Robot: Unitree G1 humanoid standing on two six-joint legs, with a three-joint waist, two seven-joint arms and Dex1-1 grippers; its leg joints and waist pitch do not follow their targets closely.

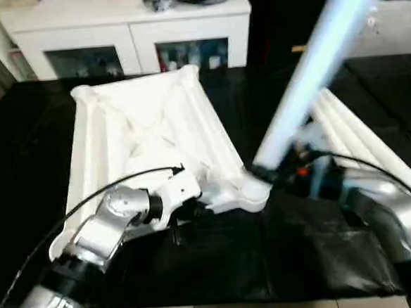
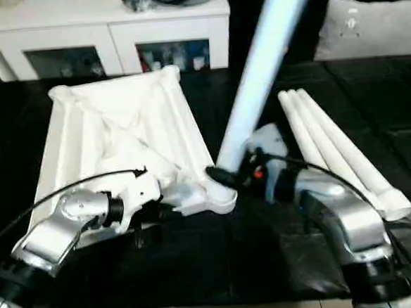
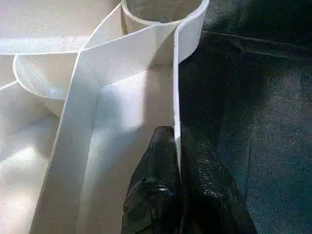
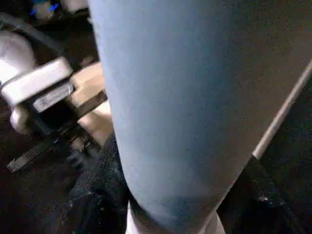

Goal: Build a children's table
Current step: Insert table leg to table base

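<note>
1. The tabletop [image 1: 143, 126] is lying upside down on the black table [image 1: 21, 139], its X-ribbed underside facing up and its near right corner socket [image 1: 254, 193] sitting just in front of the robot.
2. The left gripper [image 3: 174, 146] is pinching the tabletop's thin side wall close to that socket, one black finger [image 3: 158, 161] inside the rim and the other outside, the two pressed together on the plastic. By the look of it, this arm is steadying the top.
3. The right gripper [image 2: 238, 171] is clamping the lower end of a leg [image 2: 259, 65], which is rising steeply up and away. The leg's foot end is hovering right at the near right socket; whether it is already entering the socket cannot be told, since the gripper is covering the joint.
4. Three more legs [image 2: 339, 152] are lying side by side on the table to the right of the tabletop, untouched.
5. A white cabinet [image 1: 130, 36] is standing behind the table and is playing no part.
6. Progress, as a judgement: the job is only beginning. No leg is visibly seated in any socket, and the far sockets are showing nothing standing in them.
7. Still to do: push this first leg home, fit the other three into the remaining corners, then turn the table onto its feet.
</note>
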